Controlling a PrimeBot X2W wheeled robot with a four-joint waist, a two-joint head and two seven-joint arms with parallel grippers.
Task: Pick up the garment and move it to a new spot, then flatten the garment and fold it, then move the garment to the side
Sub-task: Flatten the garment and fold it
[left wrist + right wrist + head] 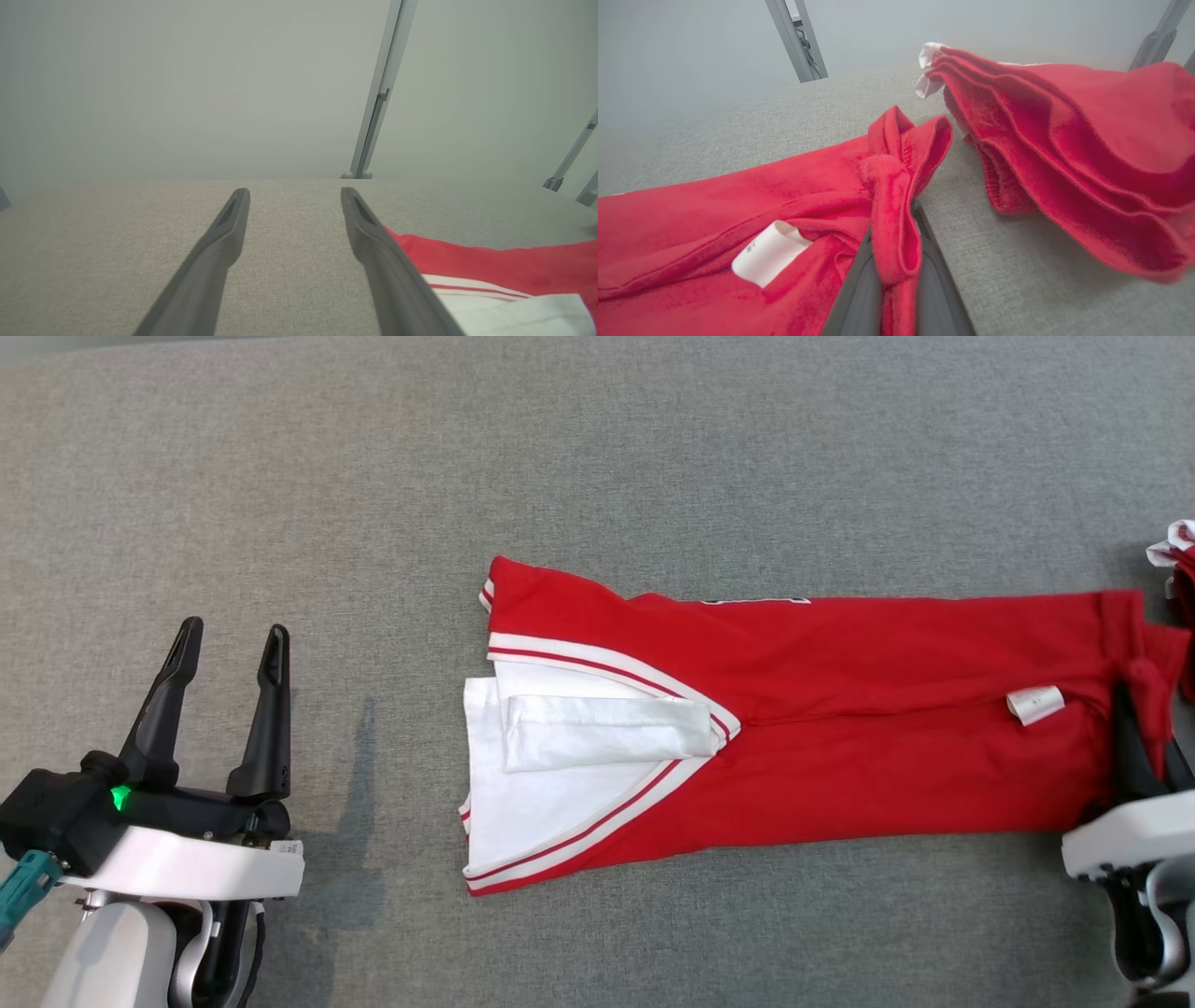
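Head view: red jersey (840, 709) flat on the grey cloth tabletop (280, 476), folded into a long band running left to right. White-striped V collar (607, 672) at its left end, white lining and a folded white strip (607, 733) showing inside the neck. White care label (1034, 704) near the right end. Left gripper (233, 635) at lower left, well apart from the jersey, fingers spread with nothing between them. Right gripper (1146, 719) at the right edge, dark fingers closed on a bunched fold of the jersey's right end. Second red garment (1181, 560) just beyond, at the frame's edge.

Left wrist view: left gripper (295, 196) wide apart above bare grey tabletop (93, 256). Collar end of the red jersey (504, 266) at lower right, beside the right finger. Grey metal post (378, 93) behind the table.

Right wrist view: right gripper (894, 224) pinching a raised ridge of the red jersey (714, 224), fabric squeezed between both fingers. Care label (768, 252) just left of the grip. Second red garment (1087, 149) heaped to the right, a strip of tabletop (1017, 280) between the two. Metal post (796, 37) at the top.
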